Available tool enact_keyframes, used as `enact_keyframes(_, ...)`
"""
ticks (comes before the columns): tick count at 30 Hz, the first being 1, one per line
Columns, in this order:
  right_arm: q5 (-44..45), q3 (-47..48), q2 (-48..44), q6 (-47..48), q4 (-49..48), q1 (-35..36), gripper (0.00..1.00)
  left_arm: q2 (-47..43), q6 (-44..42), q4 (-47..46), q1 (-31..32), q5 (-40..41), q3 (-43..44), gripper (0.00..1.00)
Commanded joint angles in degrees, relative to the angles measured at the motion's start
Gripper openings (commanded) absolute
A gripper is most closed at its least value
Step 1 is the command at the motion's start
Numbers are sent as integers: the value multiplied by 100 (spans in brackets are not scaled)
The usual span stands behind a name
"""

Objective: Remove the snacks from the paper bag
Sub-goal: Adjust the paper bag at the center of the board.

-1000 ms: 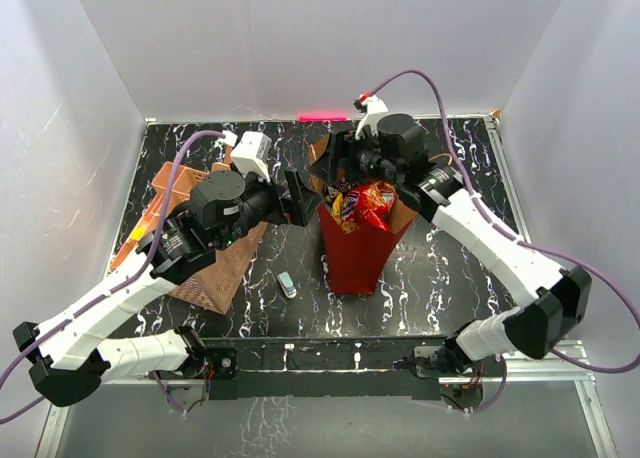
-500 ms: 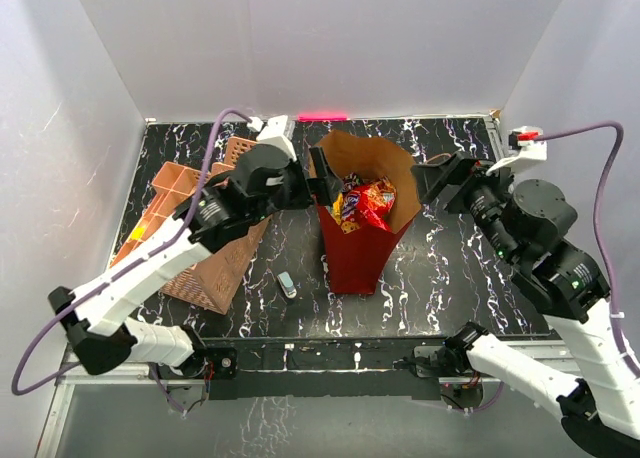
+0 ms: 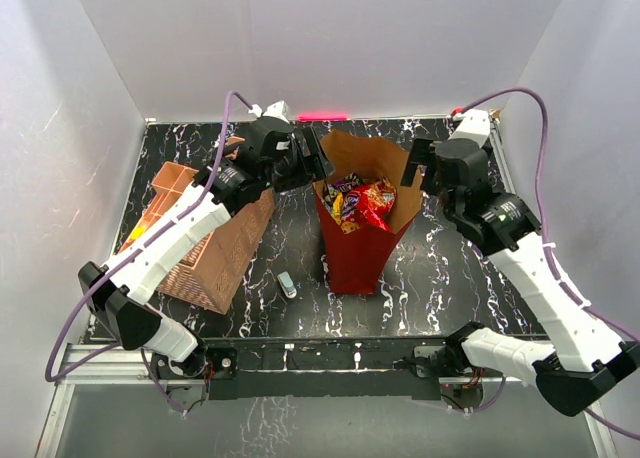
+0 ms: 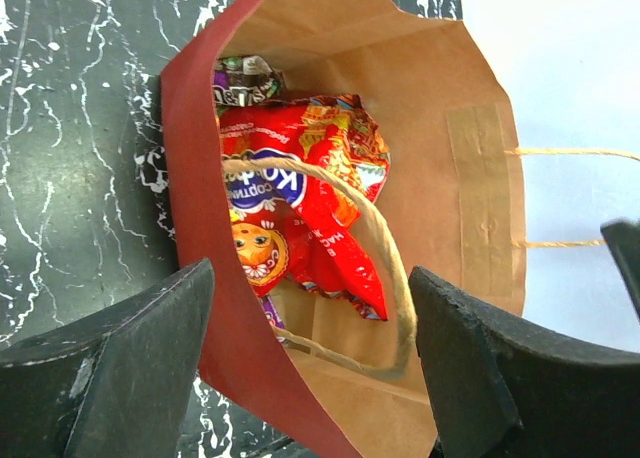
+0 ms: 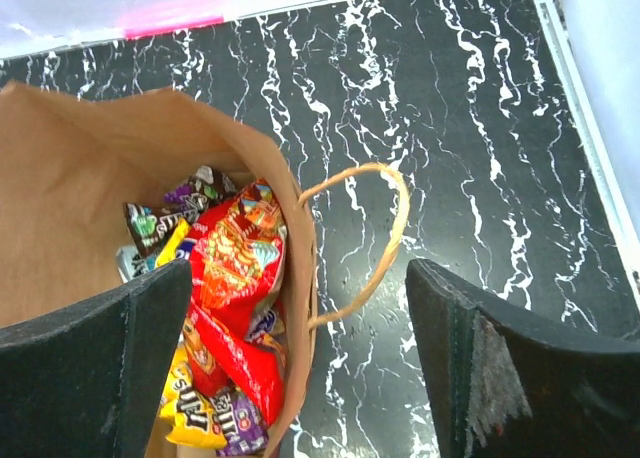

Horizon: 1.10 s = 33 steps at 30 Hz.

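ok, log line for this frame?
left gripper: jaws open, over paper bag rim | right gripper: jaws open, over opposite rim | snacks: in bag, none grasped

Paper bag [image 3: 355, 258]: matt dark red paper outside, plain brown kraft inside, creased; twisted paper-cord handle [image 5: 404, 213].
Cookie bag [image 4: 300, 208]: glossy, crinkled red film.
Candy packets [image 5: 200, 403]: shiny wrappers.
Table [image 3: 450, 268]: smooth black, white-veined marble look, faint sheen.
Organizer [image 3: 225, 263]: matt salmon lattice plastic.

Black marbled table [image 3: 430, 278]: paper bag [image 3: 355, 263], organizer [image 3: 215, 270]
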<state>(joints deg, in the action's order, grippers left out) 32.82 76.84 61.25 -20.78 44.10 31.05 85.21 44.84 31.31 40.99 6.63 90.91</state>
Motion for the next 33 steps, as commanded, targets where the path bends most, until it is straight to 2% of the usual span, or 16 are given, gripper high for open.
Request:
enact_keyframes(1, -1641, 202, 6, 4, -754, -981, 86, -101, -107, -182, 36, -309, 238, 75)
enact_keyframes(3, -2638, 38, -31, -125, -988, -1469, 81, -7, -207, -148, 39, -382, 380, 69)
enact_keyframes(6, -3492, -152, 18, -264, -1181, -1969, 74, 154, -350, -121, 34, -451, 563, 65)
enact_keyframes(9, -4078, -267, 118, -302, -1336, -2357, 46, 389, -574, 69, 22, -329, 883, 57)
enact_keyframes(11, -4410, -266, 139, -313, -1385, -2481, 35, 550, -679, 288, -2, -202, 1194, 51)
enact_keyframes(15, -4576, -275, 0, -286, -1434, -2490, 28, 716, -808, 491, -36, -186, 1446, 33)
enact_keyframes(18, -4714, -319, -120, -268, -1517, -2490, 21, 739, -934, 473, -67, -206, 1506, 24)
enact_keyframes(22, -4831, -493, -163, -398, -1762, -2494, 10, 913, -1161, 504, -280, -226, 1925, 1)
enact_keyframes(29, -5558, -514, -10, -796, -2284, -2490, 9, 1781, -1767, 32, -1137, -1201, 3423, 0)
enact_keyframes(33, -6126, -706, 0, -1100, -2605, -2490, 9, 2321, -2099, 16, -1410, -1662, 4360, 0)
